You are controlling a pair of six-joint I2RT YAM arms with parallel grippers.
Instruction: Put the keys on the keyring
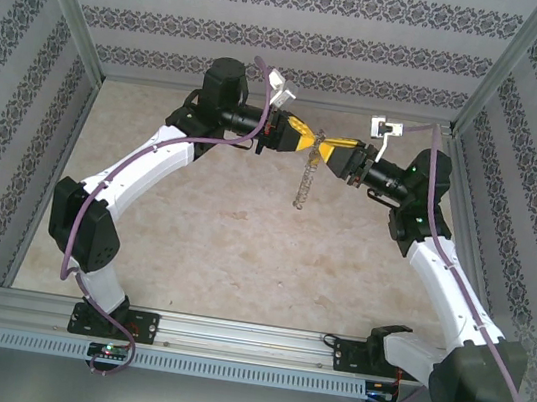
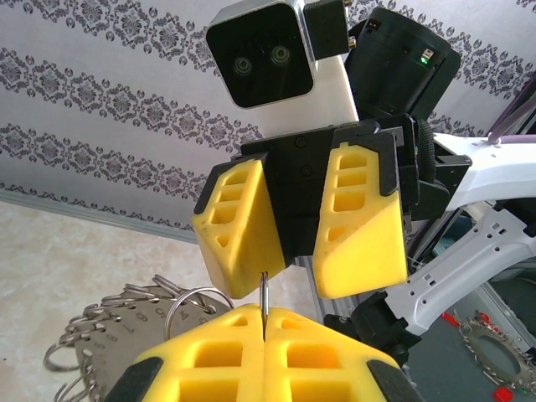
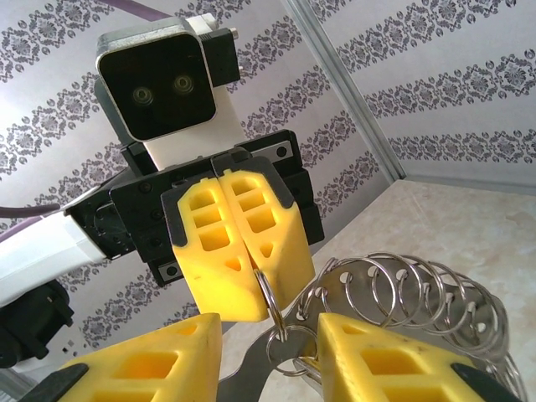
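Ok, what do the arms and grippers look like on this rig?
The left arm and right arm: white links, black joints, a mauve cable along each. The left gripper and right gripper: black bodies, yellow cut-out pads.

This is a robotics lab test cell: a pale marbled tabletop [image 1: 240,257] is boxed in by panels of patterned wallpaper [image 1: 272,40] mounted on aluminium posts [image 1: 73,10]. Two white robot arms [image 1: 152,168] are bolted to a slotted aluminium rail [image 1: 248,340] at its near edge.

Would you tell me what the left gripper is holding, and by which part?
The left gripper holds the keyring, pinched shut on a thin wire ring at its upper end.
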